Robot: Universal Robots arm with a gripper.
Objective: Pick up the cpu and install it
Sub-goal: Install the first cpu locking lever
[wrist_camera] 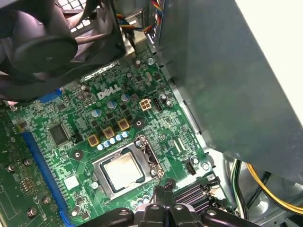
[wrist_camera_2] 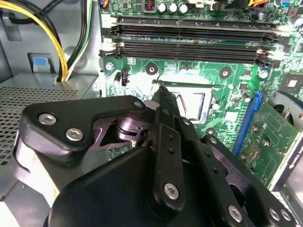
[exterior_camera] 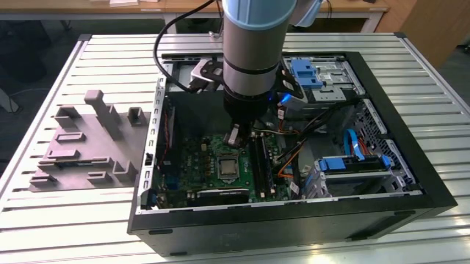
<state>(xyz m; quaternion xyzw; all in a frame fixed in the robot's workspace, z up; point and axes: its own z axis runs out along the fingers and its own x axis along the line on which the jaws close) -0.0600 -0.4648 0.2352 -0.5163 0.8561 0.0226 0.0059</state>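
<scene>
Arm: the grey and blue robot arm [exterior_camera: 253, 49] reaches down into the open black computer case [exterior_camera: 294, 220], which lies on the slatted white metal bench [exterior_camera: 66, 220].
Gripper: the black gripper [exterior_camera: 233, 136] hangs just above the green circuit board [exterior_camera: 198, 168]; in the exterior view it is at about 12 o'clock from the socket. In the second wrist view its black fingers [wrist_camera_2: 166, 101] come together to a narrow tip, with nothing held between them.
Cpu: the small flat square cpu with pale silver-grey metal top [wrist_camera: 122, 173] lies flat inside the metal-framed rectangular socket [wrist_camera: 152, 158] of the board, seen in the first wrist view. The gripper is not touching it.
Tray: the grey moulded plastic tray with upright posts [exterior_camera: 85, 148] rests on the bench, at 9 o'clock from the case in the exterior view.
Memory slots: long black slots [wrist_camera_2: 189, 49] run across the board beside the socket.
Cables: yellow and black wires [wrist_camera_2: 61, 38] hang near the case wall.
</scene>
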